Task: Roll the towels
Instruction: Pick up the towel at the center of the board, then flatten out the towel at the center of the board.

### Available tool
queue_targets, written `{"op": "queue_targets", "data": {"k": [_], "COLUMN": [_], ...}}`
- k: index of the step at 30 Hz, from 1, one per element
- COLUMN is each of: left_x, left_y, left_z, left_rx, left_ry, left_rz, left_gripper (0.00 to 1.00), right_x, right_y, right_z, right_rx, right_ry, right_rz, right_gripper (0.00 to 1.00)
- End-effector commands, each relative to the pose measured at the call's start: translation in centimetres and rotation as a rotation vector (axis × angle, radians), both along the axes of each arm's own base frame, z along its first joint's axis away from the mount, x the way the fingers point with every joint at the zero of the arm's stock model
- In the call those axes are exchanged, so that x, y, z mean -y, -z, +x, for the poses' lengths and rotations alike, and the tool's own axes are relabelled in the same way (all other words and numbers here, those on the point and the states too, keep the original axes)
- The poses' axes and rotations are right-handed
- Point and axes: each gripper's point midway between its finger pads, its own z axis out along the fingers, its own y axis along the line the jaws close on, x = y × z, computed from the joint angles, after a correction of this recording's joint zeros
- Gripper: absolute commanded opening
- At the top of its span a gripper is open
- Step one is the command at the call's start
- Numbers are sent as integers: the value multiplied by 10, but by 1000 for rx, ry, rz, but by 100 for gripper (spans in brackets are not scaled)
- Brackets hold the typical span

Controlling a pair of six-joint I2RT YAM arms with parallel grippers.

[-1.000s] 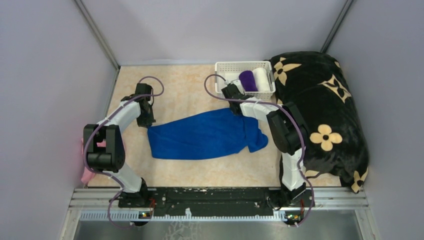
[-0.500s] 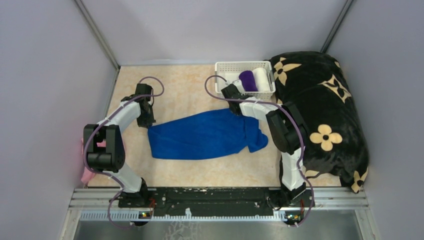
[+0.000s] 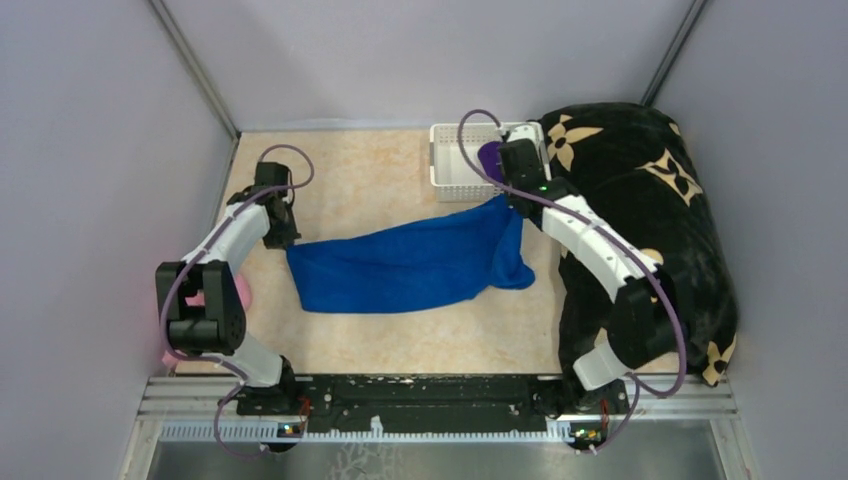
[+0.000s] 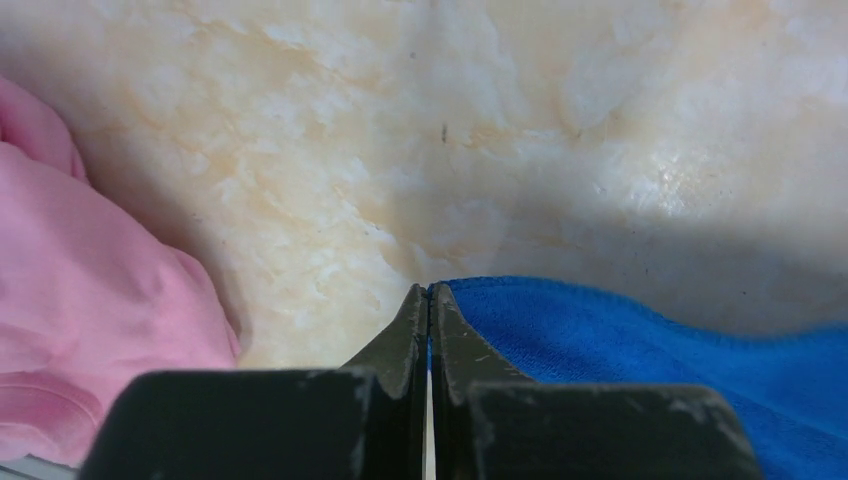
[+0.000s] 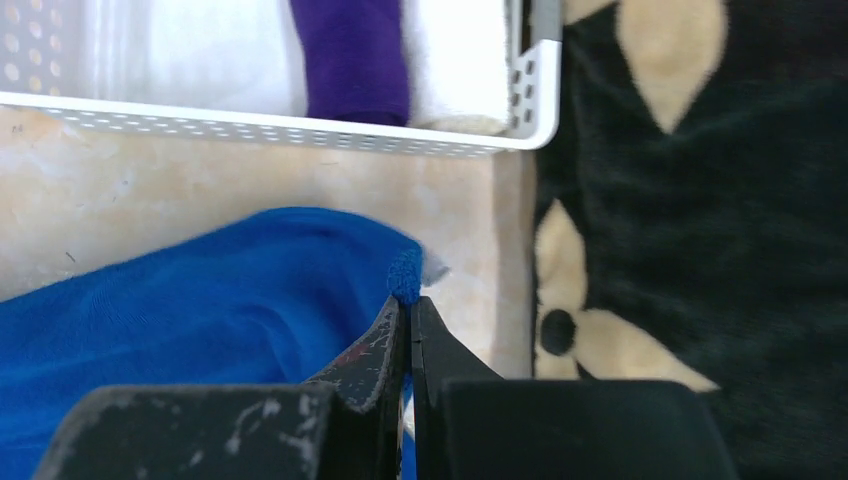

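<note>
Right tool (image 5: pixel 408 300) swung toward basket (image 3: pixel 450 185), both tools clenched on blue towel (image 3: pixel 410 265) corners

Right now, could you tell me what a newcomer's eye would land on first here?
The blue towel in mid-table, held between the left gripper and right gripper, each shut on a corner. Then the black flowered blanket heaped at right, and the white basket at the back holding a purple roll.
</note>
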Motion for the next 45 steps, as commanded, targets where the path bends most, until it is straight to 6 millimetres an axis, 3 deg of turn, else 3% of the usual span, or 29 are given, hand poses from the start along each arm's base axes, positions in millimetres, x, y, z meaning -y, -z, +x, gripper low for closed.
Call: {"op": "queue_targets", "data": {"k": [1,7,10,12,16,20,25,30,35,38,41,45], "left_x": [-15,-19,-20,-24,-33,-45,-59,-68,-73,-76,-74,-67], "left_y": [-27,-29,-44,-62,-123,-207,-299,-345,-358,-348,-321,-254], "left_z": [9,6,9,13,19,8,-36,-88,-133,-141,-129,-87], "left_rx": [82,91,132,183,333,556,794,930,1014,999,935,785], "left_ry": [-45,-55,-61,-77,-117,-167,-228,-283,-331,-337,-309,-240], "left_rz": [7,9,15,29,61,104,175,216,235,256,261,240], "left_gripper": [0,0,0,0,0,0,0,0,0,0,0,0], "right_x": [11,4,13,22,44,63,73,76,74,72,67,62], "right_y": [-12,13,2,-18,-72,-126,-172,-205,-217,-214,-193,-139], "right_z": [-18,-49,-54,-54,-59,-80,-120,-165,-204,-216,-207,-171], "right_rx": [-12,-74,-31,18,151,299,432,542,612,626,565,416], "right_ry": [-87,-155,-130,-109,-72,-55,-92,-169,-248,-264,-240,-140], "right_rz": [100,181,184,170,120,98,139,203,265,310,341,342], "right_gripper": [0,0,0,0,0,0,0,0,0,0,0,0]}}
